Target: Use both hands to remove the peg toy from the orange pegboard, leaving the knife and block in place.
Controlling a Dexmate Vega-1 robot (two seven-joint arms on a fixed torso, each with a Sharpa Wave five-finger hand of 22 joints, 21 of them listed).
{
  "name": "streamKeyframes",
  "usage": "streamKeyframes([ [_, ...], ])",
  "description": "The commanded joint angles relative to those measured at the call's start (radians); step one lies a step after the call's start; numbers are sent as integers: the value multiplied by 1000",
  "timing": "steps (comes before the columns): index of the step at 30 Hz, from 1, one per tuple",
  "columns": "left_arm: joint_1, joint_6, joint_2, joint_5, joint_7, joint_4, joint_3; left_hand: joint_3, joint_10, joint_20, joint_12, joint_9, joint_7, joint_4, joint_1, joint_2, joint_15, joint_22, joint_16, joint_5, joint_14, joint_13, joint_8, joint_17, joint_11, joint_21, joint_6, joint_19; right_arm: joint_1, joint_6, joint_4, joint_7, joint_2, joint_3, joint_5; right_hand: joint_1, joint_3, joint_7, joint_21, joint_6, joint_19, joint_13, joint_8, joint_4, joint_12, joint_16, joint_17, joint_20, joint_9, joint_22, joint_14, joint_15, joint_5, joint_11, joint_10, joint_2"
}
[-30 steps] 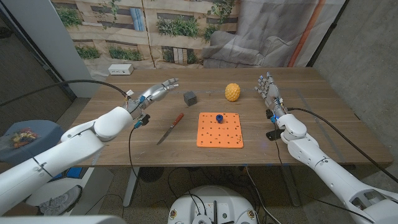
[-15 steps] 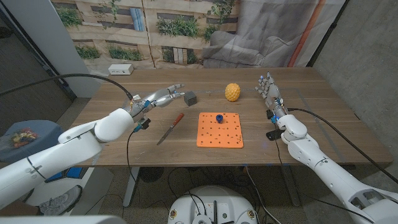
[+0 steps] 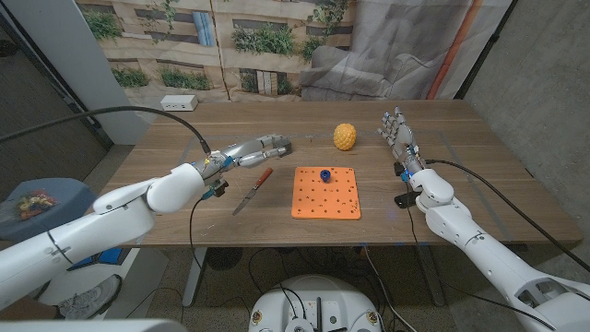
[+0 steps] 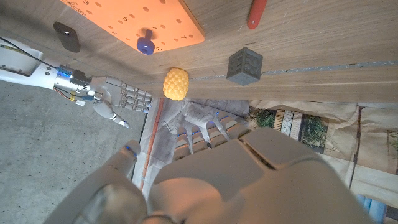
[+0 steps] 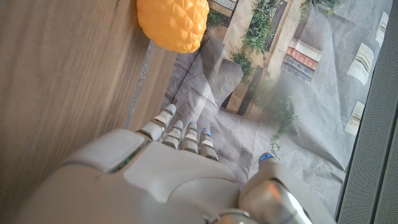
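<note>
Fingers of the left hand [image 3: 256,148] stretch out apart and hold nothing; their tips are well above the grey block [image 3: 284,145] beyond the orange pegboard's [image 3: 326,193] far left corner. Right hand [image 3: 398,130] is held level right of the pegboard, fingers spread, holding nothing. Blue peg toy [image 3: 324,174] sits in the pegboard near its far edge. Red-handled knife [image 3: 253,189] lies left of the pegboard on the desk [image 3: 479,184]. Yellow pineapple toy [image 3: 345,136] stands beyond the pegboard.
</note>
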Motion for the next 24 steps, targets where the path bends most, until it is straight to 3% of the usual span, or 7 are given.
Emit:
streamKeyframes([
  [1, -7, 7, 0, 116, -44, -21, 37, -1, 4, -163, -2, 4, -4, 8, -8, 82, -75, 2, 4, -1, 3, 2, 2, 4, -8, 1, 9, -3, 4, -15, 1, -4, -9, -4, -8, -7, 5, -3, 3, 10, -2, 1, 7, -1, 5, 4, -1, -25, 3, 2, 1, -22, 4, 3, 10, -1],
  [6, -6, 58, 7, 157, -80, -59, 49, -5, -4, -163, -7, 3, -2, 11, -7, 84, -75, 2, 1, 1, -2, 2, -3, 3, -3, 0, 2, -6, 5, -16, 5, 1, -11, -5, -7, -7, 6, -3, 3, 12, -2, 1, 7, -1, 5, 5, -2, -26, 3, 2, 2, -22, 5, 4, 11, -1],
  [24, -23, 54, -14, 321, -139, -78, 121, -11, -14, -169, -12, 3, 2, 16, -4, 93, -70, 2, -3, 5, -10, 2, -8, 2, -3, -7, -7, -28, 16, -1, 26, 38, -16, -10, -4, -8, 7, -5, 4, 10, -4, 1, 6, -1, 4, 6, -9, -27, 3, 1, 4, -24, 6, 2, 10, 1],
])
